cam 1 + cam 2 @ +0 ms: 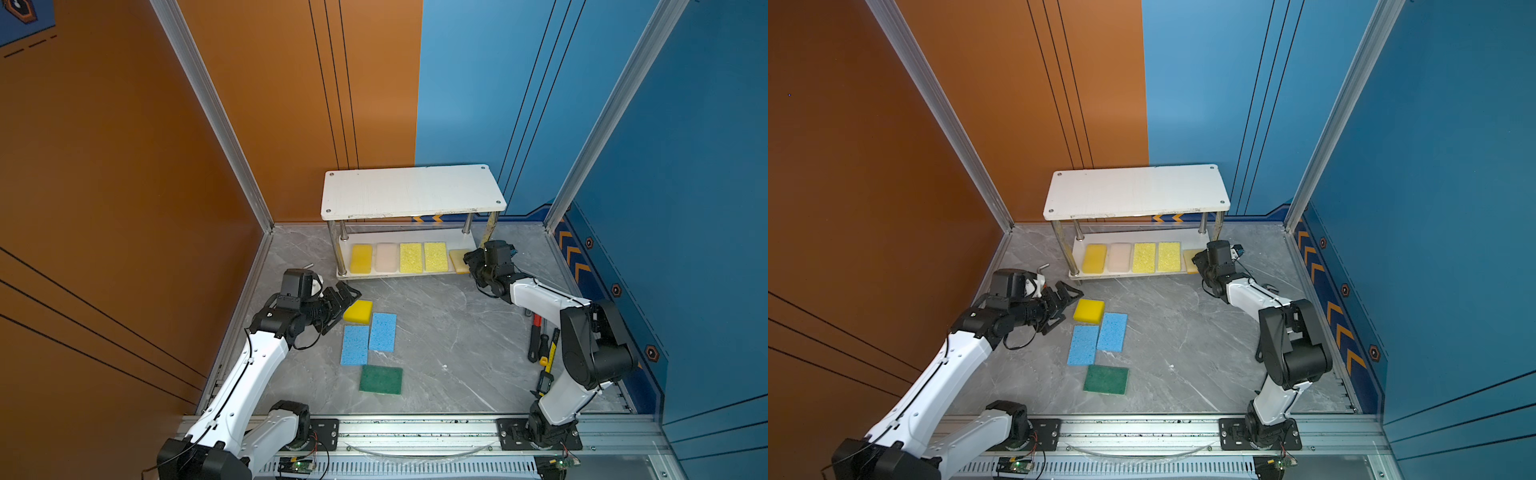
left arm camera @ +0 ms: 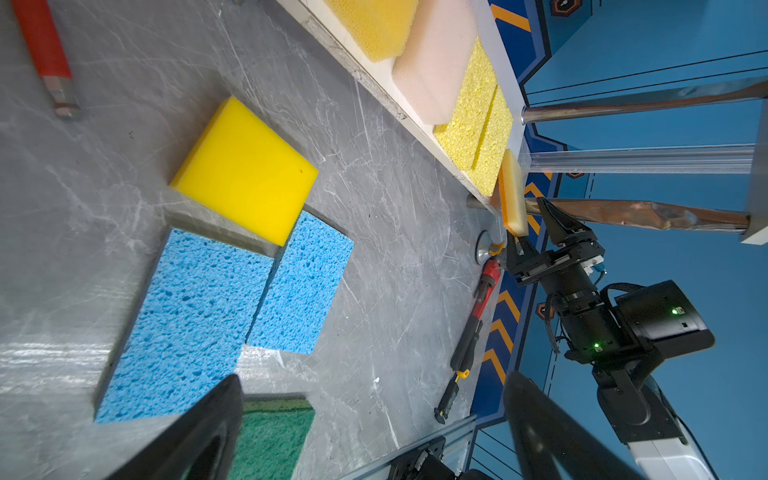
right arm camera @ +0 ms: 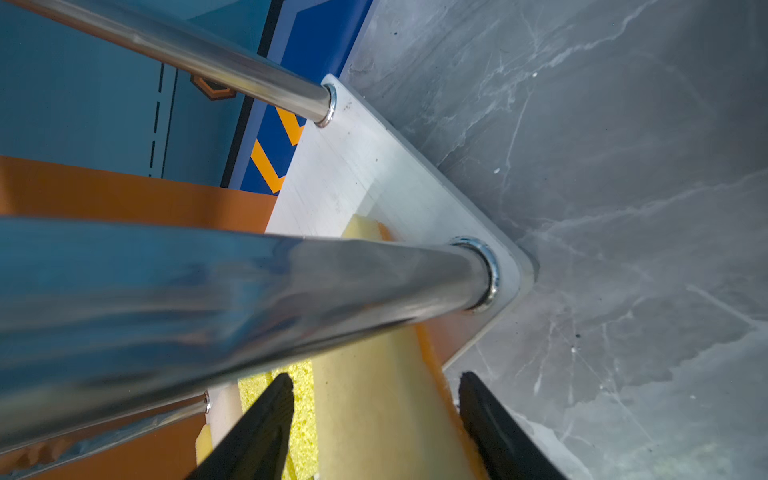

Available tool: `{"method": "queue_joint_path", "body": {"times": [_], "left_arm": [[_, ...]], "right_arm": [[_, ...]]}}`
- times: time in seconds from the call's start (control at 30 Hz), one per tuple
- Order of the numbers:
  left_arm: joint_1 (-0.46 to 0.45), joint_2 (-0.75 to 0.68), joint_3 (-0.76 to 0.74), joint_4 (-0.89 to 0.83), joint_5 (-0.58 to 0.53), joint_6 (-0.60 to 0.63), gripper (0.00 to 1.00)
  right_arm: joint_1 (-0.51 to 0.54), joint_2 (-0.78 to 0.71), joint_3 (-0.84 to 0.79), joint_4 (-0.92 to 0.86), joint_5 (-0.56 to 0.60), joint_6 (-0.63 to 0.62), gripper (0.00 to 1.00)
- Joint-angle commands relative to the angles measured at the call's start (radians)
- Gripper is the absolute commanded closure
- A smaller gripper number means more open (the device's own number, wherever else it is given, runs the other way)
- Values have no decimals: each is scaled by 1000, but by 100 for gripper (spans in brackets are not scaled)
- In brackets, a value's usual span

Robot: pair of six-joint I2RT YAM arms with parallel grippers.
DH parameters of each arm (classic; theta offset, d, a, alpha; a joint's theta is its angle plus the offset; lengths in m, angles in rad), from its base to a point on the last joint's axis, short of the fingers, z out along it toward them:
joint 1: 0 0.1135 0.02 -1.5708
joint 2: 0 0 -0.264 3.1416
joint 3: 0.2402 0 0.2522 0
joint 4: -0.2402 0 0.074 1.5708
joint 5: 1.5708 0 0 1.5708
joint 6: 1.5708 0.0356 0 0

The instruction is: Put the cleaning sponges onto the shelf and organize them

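Note:
The shelf (image 1: 411, 191) stands at the back. On its lower board lie a bright yellow sponge (image 1: 361, 258), a cream-pink one (image 1: 386, 257) and two pale yellow ones (image 1: 410, 257). At the board's right end a tan sponge (image 3: 374, 415) sits tilted on its edge. My right gripper (image 3: 376, 376) is open around it, with a gap at the left finger only. On the table lie a bright yellow sponge (image 1: 358, 311), two blue sponges (image 1: 355, 345) and a dark green one (image 1: 381, 379). My left gripper (image 1: 347, 299) is open and empty just left of the bright yellow sponge.
The shelf's chrome front post (image 3: 291, 282) runs close past my right gripper. Hand tools (image 1: 540, 345) lie along the right wall beside the right arm. A red-handled hex key (image 2: 41, 45) lies near the shelf's left end, behind my left gripper.

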Motion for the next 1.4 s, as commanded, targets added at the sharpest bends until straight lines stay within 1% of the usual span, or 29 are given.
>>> {"method": "queue_joint_path", "body": {"times": [0.0,0.1,0.23,0.3,0.4,0.7,0.93,1.07,1.2,1.37], "left_arm": [[9,-13,-8,-22,20,5,2],[12,-15,-9,-23,22,3,2],[19,-19,-17,-22,23,1,2],[24,-23,-21,-22,23,0,2],[27,-24,-25,-22,22,-3,2],[29,-16,-19,-21,11,3,2],[30,-4,-10,-21,-3,10,2],[30,2,-6,-20,-5,17,2],[29,2,-5,-20,-7,22,2],[30,1,-8,-18,-22,29,2]], "right_arm": [[-4,48,28,-23,-49,18,32],[-3,86,52,-26,-76,31,30],[7,104,80,-55,-75,38,28],[8,107,88,-81,-70,38,22],[4,112,91,-86,-74,44,19],[-14,86,86,-107,-99,38,17],[-44,-7,-13,-96,-138,36,17],[-71,-79,-63,-90,-163,6,17],[-102,-179,-95,-203,-186,-57,18],[-99,-297,-159,-420,-226,-170,24]]}}
